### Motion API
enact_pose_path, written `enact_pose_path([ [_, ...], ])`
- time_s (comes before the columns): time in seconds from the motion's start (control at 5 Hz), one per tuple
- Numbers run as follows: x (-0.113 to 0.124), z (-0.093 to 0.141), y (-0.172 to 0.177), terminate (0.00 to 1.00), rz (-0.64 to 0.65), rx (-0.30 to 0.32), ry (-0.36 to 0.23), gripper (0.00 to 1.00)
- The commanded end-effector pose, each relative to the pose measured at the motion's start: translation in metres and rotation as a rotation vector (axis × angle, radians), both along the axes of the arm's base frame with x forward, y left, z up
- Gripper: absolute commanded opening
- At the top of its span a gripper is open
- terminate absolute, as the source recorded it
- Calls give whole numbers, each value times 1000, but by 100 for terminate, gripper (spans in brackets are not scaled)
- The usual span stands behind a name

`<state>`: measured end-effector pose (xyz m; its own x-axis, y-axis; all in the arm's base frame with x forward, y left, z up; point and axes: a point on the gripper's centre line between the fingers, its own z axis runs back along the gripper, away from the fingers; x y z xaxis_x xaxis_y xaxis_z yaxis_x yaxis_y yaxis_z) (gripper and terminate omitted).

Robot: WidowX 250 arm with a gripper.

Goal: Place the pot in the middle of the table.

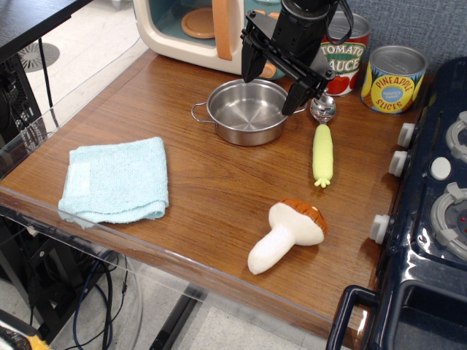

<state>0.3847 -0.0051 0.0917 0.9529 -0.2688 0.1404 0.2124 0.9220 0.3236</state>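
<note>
The small shiny steel pot (246, 111) stands upright and empty on the brown wooden table (219, 193), toward the back, just in front of the toy microwave. One wire loop handle sticks out on its left. My black gripper (271, 86) hangs open above the pot's far rim. Its fingers are spread about half as wide as the pot, one finger (250, 67) at the middle of the back and one at the right rim. It holds nothing and looks clear of the pot.
A folded light blue cloth (115, 180) lies at the front left. A plush mushroom (288, 233) and a spoon with a yellow-green handle lie right of centre. A toy microwave (211, 29) and two tin cans (394, 78) stand behind. A dark blue toy stove (430, 211) fills the right.
</note>
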Motion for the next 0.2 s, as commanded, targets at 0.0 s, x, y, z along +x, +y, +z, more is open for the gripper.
enact_pose_path([
  [0.0, -2, 27, -9, 100, -16, -5, -66, 100],
])
